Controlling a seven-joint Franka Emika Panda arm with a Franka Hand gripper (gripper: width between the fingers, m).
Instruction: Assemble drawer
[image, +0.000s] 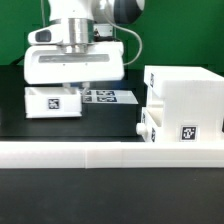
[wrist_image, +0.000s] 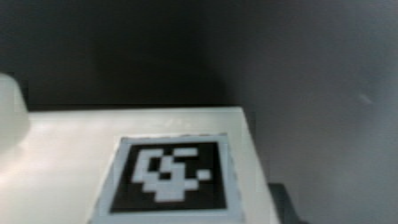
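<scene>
A small white tray (image: 52, 101) with a black-and-white tag lies at the exterior view's left. My gripper (image: 84, 87) hangs right over its far right end, with its fingertips down at the tray. The jaws stand nearly shut. The wrist view's lower left is filled by the tray's white face (wrist_image: 71, 150) and its tag (wrist_image: 173, 174), very close and blurred. The large cube-like housing (image: 186, 98) stands at the exterior view's right. A second small white part (image: 148, 124) sits against its front left corner.
The marker board (image: 112, 97) lies flat between the tray and the housing. The long low white border wall (image: 110, 153) runs across the front. The table (image: 110, 122) is black.
</scene>
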